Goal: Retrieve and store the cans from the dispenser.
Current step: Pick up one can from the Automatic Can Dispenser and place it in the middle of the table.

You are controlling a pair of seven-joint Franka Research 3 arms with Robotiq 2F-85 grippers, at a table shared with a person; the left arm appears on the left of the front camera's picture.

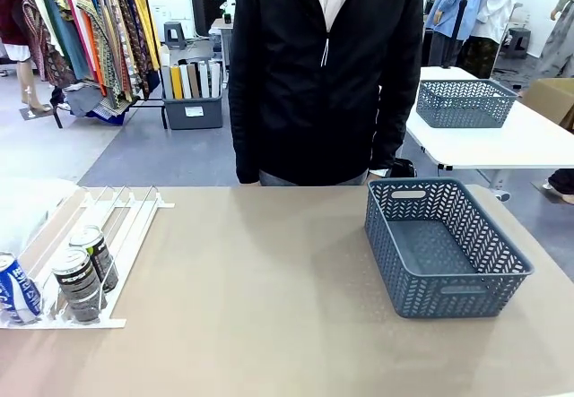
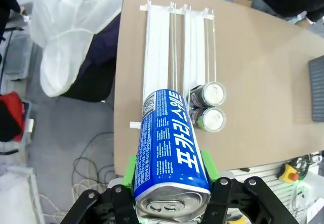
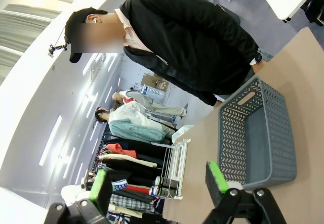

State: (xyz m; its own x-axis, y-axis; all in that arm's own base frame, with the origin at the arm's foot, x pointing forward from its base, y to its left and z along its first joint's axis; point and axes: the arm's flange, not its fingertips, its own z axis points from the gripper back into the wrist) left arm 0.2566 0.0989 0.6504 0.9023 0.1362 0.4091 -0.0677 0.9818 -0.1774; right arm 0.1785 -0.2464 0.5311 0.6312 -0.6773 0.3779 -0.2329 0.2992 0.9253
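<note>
Lifting looked like the step in hand. The L gripper (image 2: 169, 159) was clamped on a blue can (image 2: 171, 148), green pads (image 2: 132, 170) pressing opposite sides of the body, silver top toward the camera at bottom centre of the left wrist frame. In the front frame another blue can sat tilted at the lower-left edge (image 1: 16, 289), over the low end of the dispenser (image 1: 108, 213). Couldn't tell if it touched the rails.

To do it well, I'd judge:
- Raise the can straight till it clears the rack's low end, w/o swinging toward the dark cans (image 1: 79, 285) just beside it.
- Carry it across the table (image 1: 269, 298) to the basket (image 1: 457, 300) at the right of the frame.
- Lower it inside the walls before letting go.
- Grip firm, not crushing. Thin metal likely dents, and the slick printed skin could slide btw the pads on a fast tilt.

The R gripper (image 3: 158, 183) had its pads well apart w/ nothing btw them, and the basket (image 3: 230, 128) lay beyond at right.

Materials and shapes:
- **Cans:** slim cylinders w/ ringed silver tops. Two were glossy blue w/ white lettering, the others grey-black.
- **Dispenser:** flat, white and sloped, w/ thin parallel rails forming lanes.
- **Basket:** grey-blue plastic w/ herringbone lattice walls, rounded corners and slot handles.
- **Table:** matte tan, smooth.
</note>
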